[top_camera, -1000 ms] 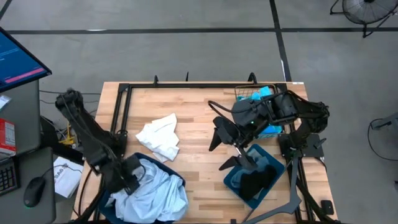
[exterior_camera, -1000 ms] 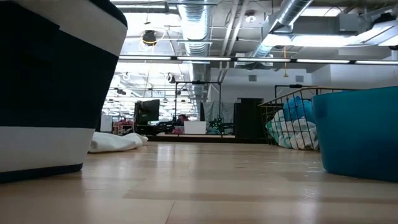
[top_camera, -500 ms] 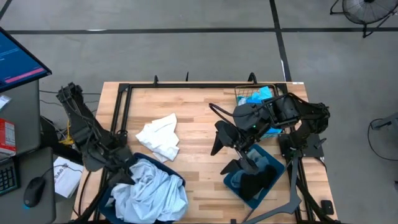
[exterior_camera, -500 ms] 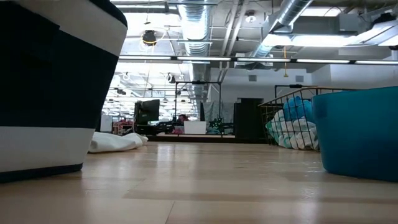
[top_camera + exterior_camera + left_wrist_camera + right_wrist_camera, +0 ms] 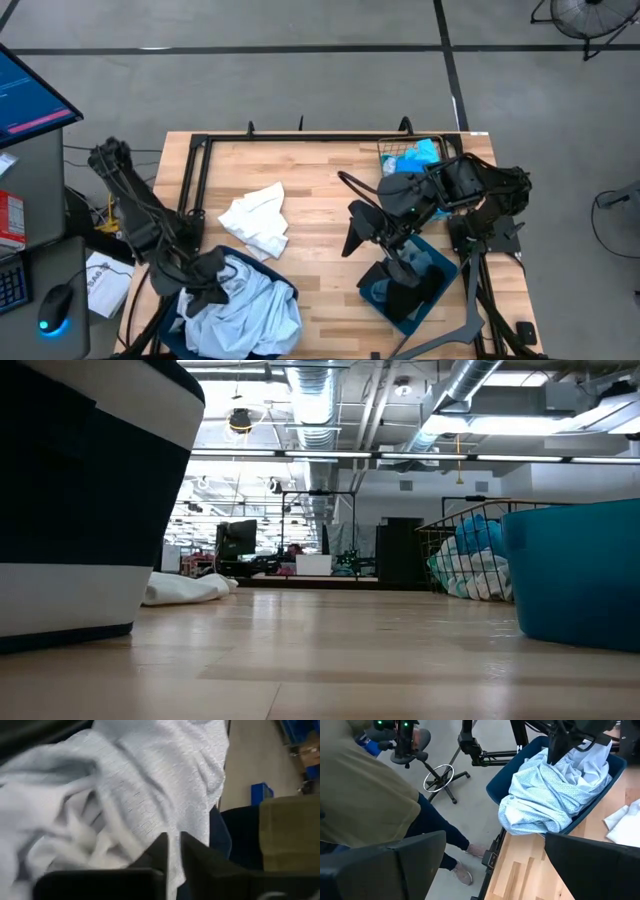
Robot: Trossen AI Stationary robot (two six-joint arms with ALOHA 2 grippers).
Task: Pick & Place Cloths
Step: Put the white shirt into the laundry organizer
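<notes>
The left end effector (image 5: pixel 212 277) is nearly shut above the crumpled pale blue fabric garment (image 5: pixel 245 312) in the navy-and-white striped bin (image 5: pixel 287 290) at the bench's (image 5: pixel 320 200) near-left corner; the right end effector (image 5: pixel 378 245) hangs spread.

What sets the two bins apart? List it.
The left bin is heaped over its rim with pale blue cloth; the right bin holds dark cloths lying low inside. The left pincer is just above the left bin's pile; the right pincer hangs open beside the right bin. The left bin is navy with white stripes, the right teal plastic, both at the table's near edge.

No text or label can be read anywhere.
</notes>
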